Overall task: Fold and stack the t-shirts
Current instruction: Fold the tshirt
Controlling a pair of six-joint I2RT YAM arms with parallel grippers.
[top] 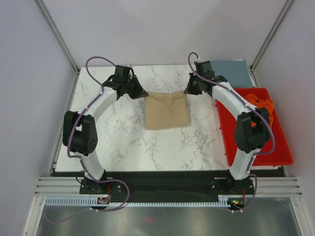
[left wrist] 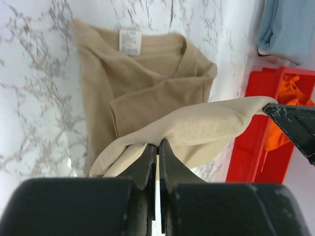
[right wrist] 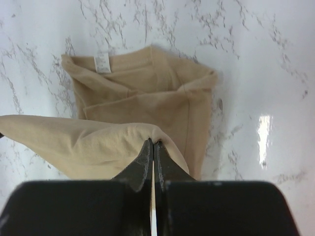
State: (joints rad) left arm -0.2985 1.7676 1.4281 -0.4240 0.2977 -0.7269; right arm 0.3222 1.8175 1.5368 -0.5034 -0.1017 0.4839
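Note:
The tan t-shirt (top: pixel 167 110) lies partly folded in the middle of the marble table. My left gripper (top: pixel 140 92) is shut on its far left corner, and the cloth (left wrist: pixel 197 128) hangs lifted from the pinch (left wrist: pixel 158 144). My right gripper (top: pixel 189 90) is shut on the far right corner, with the tan cloth (right wrist: pixel 93 137) raised at its tips (right wrist: pixel 153 143). The slate blue-grey t-shirt (top: pixel 232 72) lies at the back right. The orange t-shirt (top: pixel 261 102) sits bunched in the red tray (top: pixel 273 147).
The red tray stands along the table's right edge, also in the left wrist view (left wrist: pixel 256 147). White walls close the cell at the left, the right and the back. The tan shirt's label (left wrist: pixel 130 41) faces up.

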